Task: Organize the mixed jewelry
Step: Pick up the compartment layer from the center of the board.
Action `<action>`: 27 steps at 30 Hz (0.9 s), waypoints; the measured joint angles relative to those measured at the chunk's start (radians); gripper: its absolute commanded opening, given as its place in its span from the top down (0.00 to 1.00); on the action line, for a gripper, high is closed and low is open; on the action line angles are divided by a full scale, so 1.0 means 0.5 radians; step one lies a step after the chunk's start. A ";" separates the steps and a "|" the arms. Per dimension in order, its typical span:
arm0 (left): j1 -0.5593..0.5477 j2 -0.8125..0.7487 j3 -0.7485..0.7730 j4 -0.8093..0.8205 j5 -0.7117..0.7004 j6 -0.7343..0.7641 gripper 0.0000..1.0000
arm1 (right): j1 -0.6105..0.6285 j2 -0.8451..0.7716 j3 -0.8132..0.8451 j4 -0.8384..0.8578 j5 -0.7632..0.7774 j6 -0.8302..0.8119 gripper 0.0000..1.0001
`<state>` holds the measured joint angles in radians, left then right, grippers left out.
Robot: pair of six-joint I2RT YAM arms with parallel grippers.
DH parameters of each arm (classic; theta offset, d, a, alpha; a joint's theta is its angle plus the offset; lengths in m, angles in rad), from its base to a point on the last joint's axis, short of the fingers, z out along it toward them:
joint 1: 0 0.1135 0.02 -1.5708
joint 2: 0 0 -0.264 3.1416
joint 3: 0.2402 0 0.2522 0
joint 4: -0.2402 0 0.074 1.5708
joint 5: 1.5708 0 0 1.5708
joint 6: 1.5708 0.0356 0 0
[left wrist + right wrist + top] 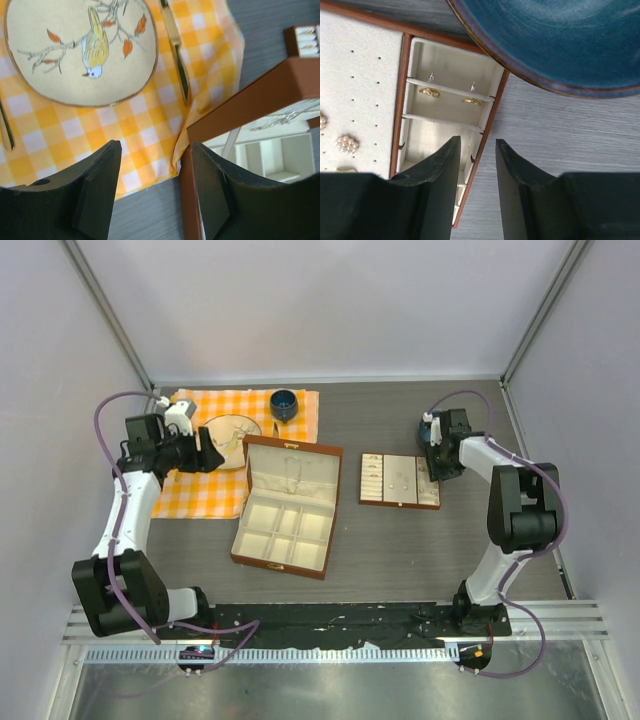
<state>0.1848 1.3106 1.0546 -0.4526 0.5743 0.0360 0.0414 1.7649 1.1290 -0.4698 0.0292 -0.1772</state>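
The brown jewelry box (285, 562) lies open mid-table, and a thin silver chain necklace (285, 119) rests in its lid. A separate insert tray (398, 504) sits to its right. Two small gold rings (429, 92) (471, 101) are tucked in the tray's right compartments, and pearl earrings (346, 144) sit on its pad. My right gripper (478, 141) hangs open over the tray's right wall (490, 117), with nothing between its fingers. My left gripper (156, 147) is open at the box's left side (250, 100), above the cloth's edge, empty.
An orange checkered cloth (200, 495) at back left carries a bird-painted plate (80, 50), a gold spoon (175, 55) and a blue cup (284, 403). A blue dish (560, 45) lies just beyond the tray, close to my right gripper. Walls enclose the table.
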 measured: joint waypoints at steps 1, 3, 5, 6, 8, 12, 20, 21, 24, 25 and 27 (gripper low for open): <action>0.004 -0.008 -0.032 -0.013 -0.018 0.024 0.37 | -0.001 0.020 0.000 0.005 -0.003 0.002 0.66; 0.012 -0.024 -0.101 -0.043 -0.048 0.079 0.37 | -0.002 0.060 0.000 0.016 -0.008 0.010 0.70; 0.021 -0.032 -0.160 -0.079 -0.072 0.126 0.37 | -0.002 0.066 0.002 0.021 -0.017 0.016 0.73; 0.023 -0.036 -0.182 -0.088 -0.079 0.150 0.37 | -0.001 0.067 0.002 0.021 -0.014 0.019 0.78; 0.026 -0.049 -0.236 -0.106 -0.090 0.189 0.37 | -0.002 0.070 0.002 0.026 -0.006 0.024 0.84; 0.027 -0.078 -0.322 -0.156 -0.102 0.252 0.37 | -0.012 0.074 0.002 0.062 -0.014 0.067 0.99; 0.027 -0.169 -0.428 -0.199 -0.098 0.304 0.37 | -0.014 0.077 0.008 0.075 -0.043 0.053 0.99; 0.027 -0.177 -0.446 -0.200 -0.097 0.304 0.37 | -0.018 0.077 0.012 0.063 -0.056 0.060 0.99; 0.027 -0.197 -0.523 -0.198 -0.098 0.300 0.38 | -0.024 0.066 0.018 0.008 -0.096 0.097 0.99; 0.027 -0.200 -0.549 -0.197 -0.103 0.295 0.38 | -0.024 0.062 0.023 -0.021 -0.114 0.107 0.99; 0.027 -0.209 -0.598 -0.196 -0.117 0.293 0.38 | -0.023 0.044 0.029 -0.067 -0.148 0.114 0.99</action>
<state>0.1986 1.2060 0.7555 -0.5507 0.5156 0.1825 0.0299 1.7870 1.1435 -0.5034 -0.0448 -0.1200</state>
